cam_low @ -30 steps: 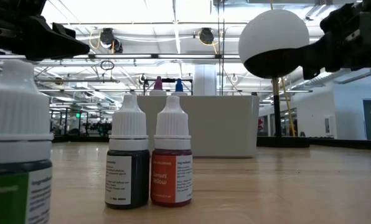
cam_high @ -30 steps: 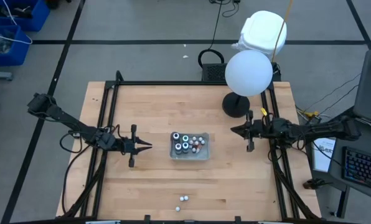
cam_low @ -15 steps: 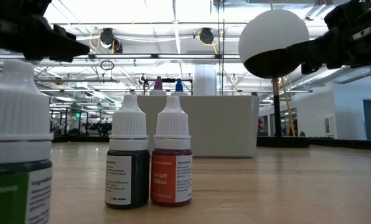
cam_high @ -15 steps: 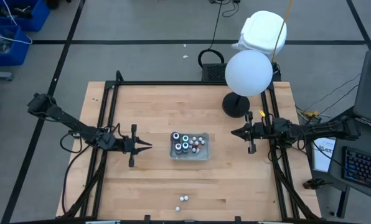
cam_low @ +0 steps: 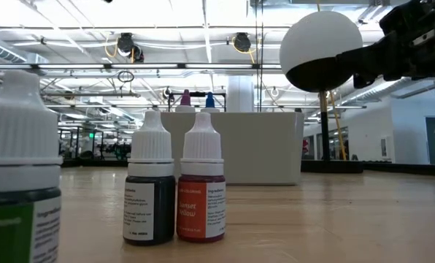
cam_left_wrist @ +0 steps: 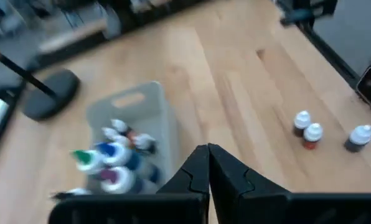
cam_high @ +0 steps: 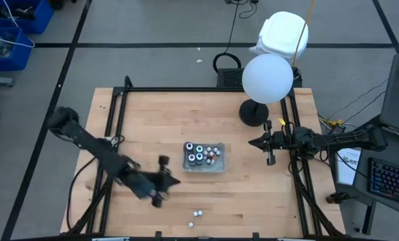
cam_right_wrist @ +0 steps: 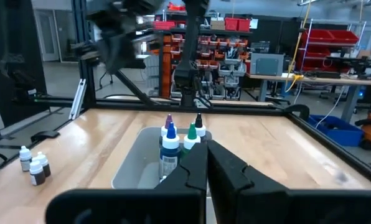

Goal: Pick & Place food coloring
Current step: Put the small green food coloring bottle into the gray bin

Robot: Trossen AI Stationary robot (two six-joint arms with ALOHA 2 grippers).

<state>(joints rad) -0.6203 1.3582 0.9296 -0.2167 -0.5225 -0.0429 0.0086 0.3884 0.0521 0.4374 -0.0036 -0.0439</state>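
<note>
1. High view: my left end effector point(cam_high: 173, 181) is swinging away from its earlier spot level with the clear tray point(cam_high: 204, 166) and is now nearer the desk's front edge, heading toward the loose food coloring bottles point(cam_high: 197, 213) that stand in front of the tray. Its fingers, slightly apart a second ago, are now pressed together and holding nothing. My right end effector point(cam_high: 252, 141) is waiting on the tray's far side, shut and empty, unchanged.
2. Low view: the left arm is no longer filling the upper corner, while the dark bottle point(cam_low: 149, 190) and the orange bottle point(cam_low: 201, 191) are standing touching, untouched, in front of the tray.
3. Left wrist view: I am now looking past my closed fingers point(cam_left_wrist: 201, 168) at three loose bottles point(cam_left_wrist: 309, 130) well apart from the tray point(cam_left_wrist: 142, 102), which holds other bottles.
4. Right wrist view: I am seeing the tray point(cam_right_wrist: 136, 158) ahead.

I judge that a new pick is starting; my fingers must reopen first.
</note>
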